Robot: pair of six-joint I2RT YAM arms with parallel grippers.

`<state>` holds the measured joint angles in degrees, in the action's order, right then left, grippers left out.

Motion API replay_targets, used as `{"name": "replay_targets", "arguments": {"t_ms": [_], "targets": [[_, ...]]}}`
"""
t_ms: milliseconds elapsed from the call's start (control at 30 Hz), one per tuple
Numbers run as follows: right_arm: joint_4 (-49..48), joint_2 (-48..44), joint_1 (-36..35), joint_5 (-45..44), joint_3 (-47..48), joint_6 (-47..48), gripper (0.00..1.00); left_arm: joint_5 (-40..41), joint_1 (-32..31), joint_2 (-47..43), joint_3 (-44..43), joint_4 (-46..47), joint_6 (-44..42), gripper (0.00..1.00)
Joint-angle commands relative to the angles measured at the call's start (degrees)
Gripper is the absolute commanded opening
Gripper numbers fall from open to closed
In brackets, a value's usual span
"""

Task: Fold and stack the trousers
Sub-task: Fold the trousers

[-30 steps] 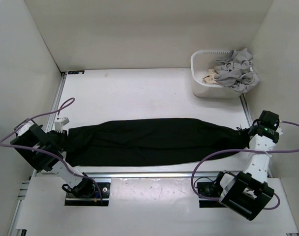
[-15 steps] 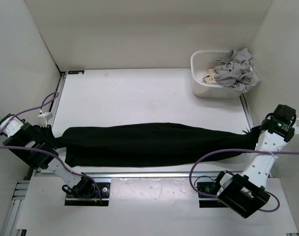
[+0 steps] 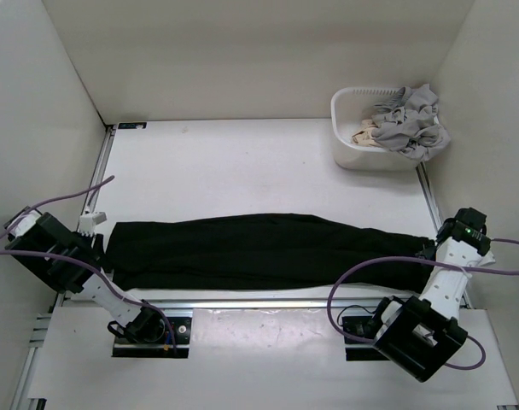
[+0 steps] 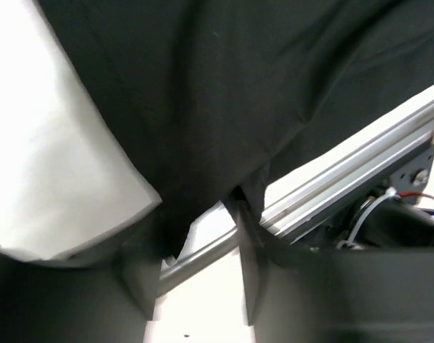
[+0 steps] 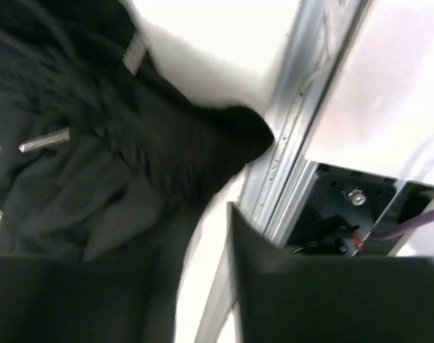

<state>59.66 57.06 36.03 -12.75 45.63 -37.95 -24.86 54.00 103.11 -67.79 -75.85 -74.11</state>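
Note:
The black trousers (image 3: 259,249) lie stretched flat in a long band across the near part of the table. My left gripper (image 3: 102,243) is at their left end. In the left wrist view (image 4: 195,229) its jaws stand apart, with the cloth edge (image 4: 203,93) hanging just at the fingertips. My right gripper (image 3: 432,249) is at their right end. In the right wrist view (image 5: 195,236) its jaws stand apart beside the bunched black cloth (image 5: 96,157), where a small metal fastener shows.
A white basket (image 3: 338,111) with light grey garments (image 3: 409,120) and a beige cloth (image 3: 364,135) stands at the back right. A metal rail (image 3: 259,301) runs along the table's near edge. White walls close in the sides and back.
Half a second ago both arms held the trousers pulled taut and spread outward. Now both grippers have come back inward and lower, and the trousers lie flat, shorter and slack.

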Motion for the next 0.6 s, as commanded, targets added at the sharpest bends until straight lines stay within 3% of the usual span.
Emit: {"name": "replay_targets", "arguments": {"t_ms": [0,67,233,367,567], "targets": [[-1.21,0.25,0.36,-3.86,-0.19,0.07,0.47,2.1,-0.12,-0.89,1.17,0.44,-2.44,0.57],[-2.61,0.25,0.36,-3.25,0.34,1.21,0.59,2.71,-0.12,-0.89,1.17,0.44,-2.45,0.6],[-4.72,-0.81,-0.78,0.35,4.81,6.92,0.68,2.71,-2.05,-0.89,-0.06,1.66,-2.45,0.61],[-6.92,-2.65,-5.34,2.82,6.83,9.82,0.68,3.58,-7.4,-0.89,1.34,8.5,0.96,0.61],[-6.4,-1.17,-16.24,-1.58,13.17,15.09,0.68,3.07,-8.03,-0.89,-4.54,11.34,6.34,0.61]]}}
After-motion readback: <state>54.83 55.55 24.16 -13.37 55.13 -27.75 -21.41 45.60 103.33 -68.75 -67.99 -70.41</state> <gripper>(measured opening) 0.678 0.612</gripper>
